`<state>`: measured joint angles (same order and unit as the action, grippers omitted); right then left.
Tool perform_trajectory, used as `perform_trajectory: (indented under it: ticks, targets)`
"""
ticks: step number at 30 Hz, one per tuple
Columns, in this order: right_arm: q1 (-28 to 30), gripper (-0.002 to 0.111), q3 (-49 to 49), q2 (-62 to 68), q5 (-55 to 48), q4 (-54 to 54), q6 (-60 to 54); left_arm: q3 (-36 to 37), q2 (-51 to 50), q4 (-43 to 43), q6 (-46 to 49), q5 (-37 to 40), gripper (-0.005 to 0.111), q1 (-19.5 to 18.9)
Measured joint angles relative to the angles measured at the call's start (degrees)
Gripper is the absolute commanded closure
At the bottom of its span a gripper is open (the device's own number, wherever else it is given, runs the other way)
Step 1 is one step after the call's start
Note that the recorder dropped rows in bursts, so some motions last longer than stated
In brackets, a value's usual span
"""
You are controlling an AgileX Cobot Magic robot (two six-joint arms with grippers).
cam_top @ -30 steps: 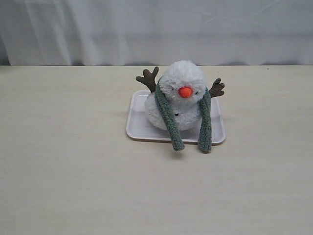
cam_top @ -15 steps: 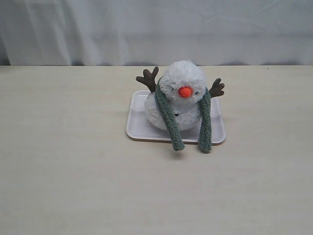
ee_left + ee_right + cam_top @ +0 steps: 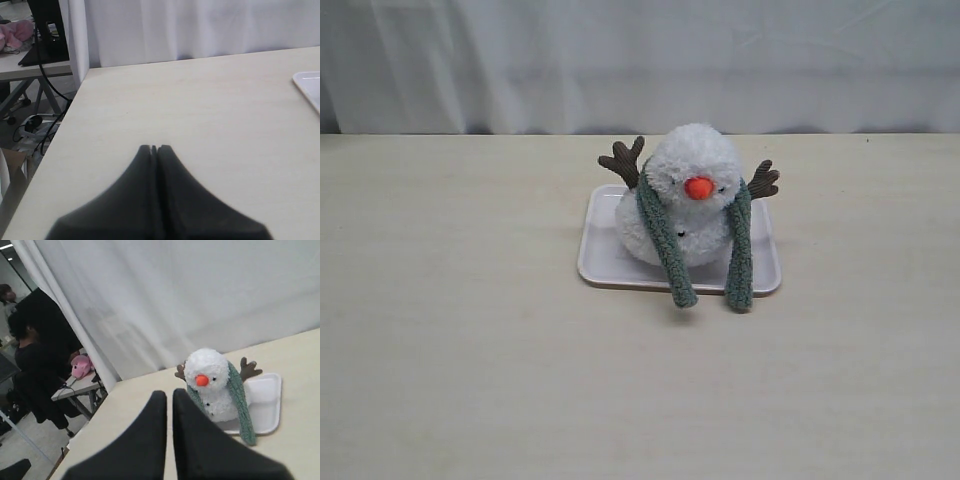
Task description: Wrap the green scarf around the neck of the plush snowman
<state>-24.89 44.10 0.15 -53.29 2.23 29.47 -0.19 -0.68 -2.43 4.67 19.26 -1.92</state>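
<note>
The plush snowman (image 3: 692,160) sits upright on a white tray (image 3: 605,262) at the table's far middle, orange nose toward the camera. The green scarf (image 3: 663,240) lies over the back of its neck, and both ends hang down the front past the tray's near edge, uncrossed. Neither gripper shows in the exterior view. My left gripper (image 3: 155,148) is shut and empty over bare table, with a corner of the tray (image 3: 310,84) off to one side. My right gripper (image 3: 169,393) is shut and empty, well short of the snowman (image 3: 207,371) and scarf (image 3: 241,405).
A white curtain (image 3: 640,60) hangs behind the table's far edge. The left wrist view shows the table's side edge (image 3: 65,130) with cables and a stand beyond it. In the right wrist view a person (image 3: 35,365) in black sits beside another table holding a pink plush (image 3: 79,366).
</note>
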Motion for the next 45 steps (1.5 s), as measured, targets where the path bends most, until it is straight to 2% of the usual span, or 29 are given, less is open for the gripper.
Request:
perform_trajectory:
  ticks: [16, 30, 40, 45]
  targets:
    - [0.0, 0.104, 13.51, -0.15, 36.6, 2.52, 0.0, 0.0, 0.0, 0.0, 0.0, 0.0, 0.107, 0.0]
    - [0.0, 0.104, 16.91, -0.15, 40.19, 2.88, 0.04, 0.0, 0.0, 0.0, 0.0, 0.0, 0.107, 0.0]
    - [0.0, 0.104, 25.54, -0.12, 40.44, 3.0, 0.04, 0.0, 0.0, 0.0, 0.0, 0.0, 0.107, 0.0]
    - [0.0, 0.104, 28.69, -0.21, 48.1, 3.98, 0.04, 0.0, 0.0, 0.0, 0.0, 0.0, 0.107, 0.0]
